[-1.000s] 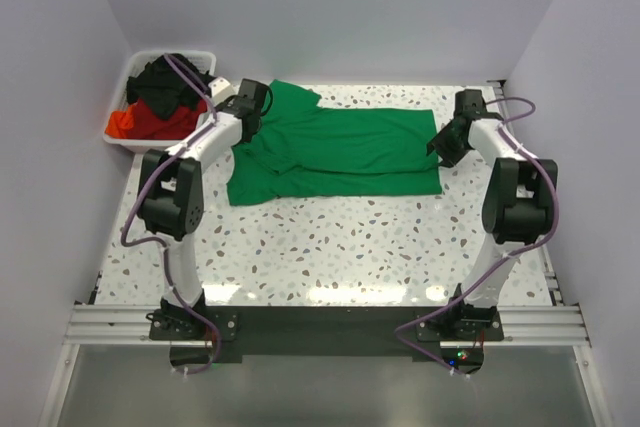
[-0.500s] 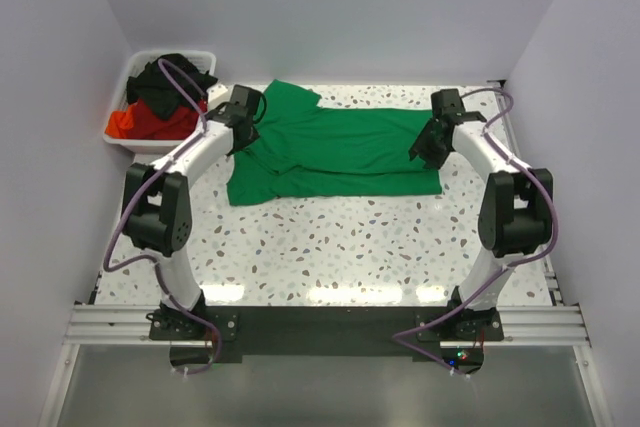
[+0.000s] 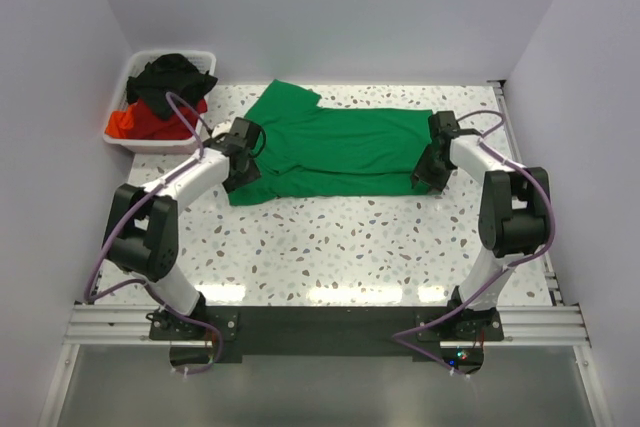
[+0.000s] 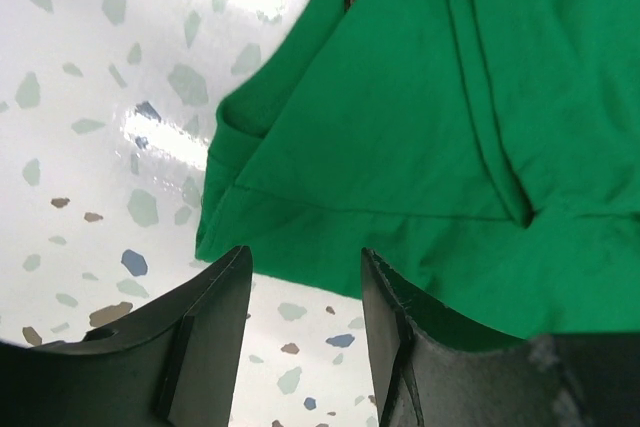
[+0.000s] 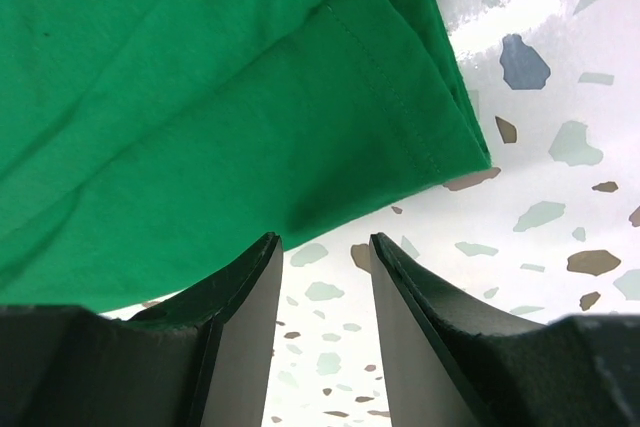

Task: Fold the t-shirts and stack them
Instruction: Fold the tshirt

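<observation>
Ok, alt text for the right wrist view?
A bright green fabric t-shirt, folded with its hemmed corner at right, lies flat on a white speckled terrazzo table. The right arm's dark jaws stand open in the foreground by the shirt's edge, empty.

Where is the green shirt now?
From above, the green t-shirt lies spread across the far middle of the table, right of the white bin, with the left pincer and right pincer at its near corners.

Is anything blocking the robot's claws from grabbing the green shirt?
No, nothing I can see. The left gripper and right gripper hang open right at the near edge of the green t-shirt, with only table showing beside it.
</observation>
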